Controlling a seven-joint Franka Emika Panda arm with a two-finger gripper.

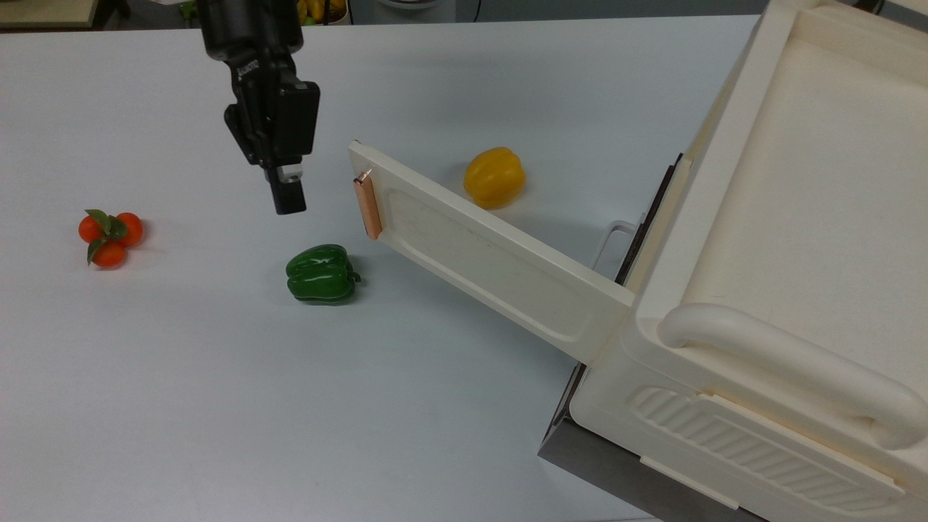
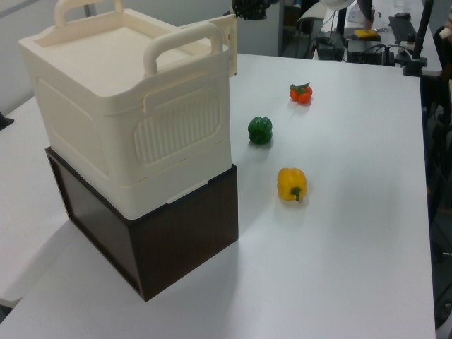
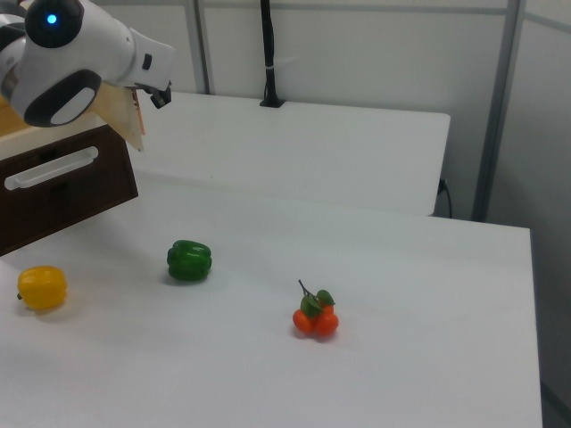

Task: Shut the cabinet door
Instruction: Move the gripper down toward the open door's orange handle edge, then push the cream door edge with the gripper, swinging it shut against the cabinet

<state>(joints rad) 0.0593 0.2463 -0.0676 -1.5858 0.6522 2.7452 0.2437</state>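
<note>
Notably, at this instant your gripper (image 1: 290, 205) hung above the white table (image 1: 181, 377), just to the top view's left of the free end of the cabinet door (image 1: 493, 257) and apart from it. It was pressed together.

The cabinet door stood wide open, swung out from the cabinet (image 1: 783, 290) over the table, hinged at the corner below the thick tube handle (image 1: 783, 370). Its copper bar handle (image 1: 367, 206) faced the gripper across a small gap. In the left view, the door's end (image 2: 229, 42) projected past the cabinet's far corner, with the arm's dark tip (image 2: 251, 7) close beside it.

Three pieces of play food lay on the table:
- a green pepper (image 1: 321, 273) near the gripper, toward the top view's lower edge,
- a yellow pepper (image 1: 494, 177) on the far side of the door from the gripper,
- a cluster of small oranges (image 1: 110, 233) well apart, at the top view's left.

Risks, as judged from this pose — a push landing on the copper bar or on the door's very edge could slip off and lose the panel. A descent too low might strike the green pepper. The yellow pepper appeared to lie near the door's closing path — if the panel passes low enough, it could sweep or jam against it. A hard shove could shift the cabinet on its dark base (image 2: 162, 240).
</note>
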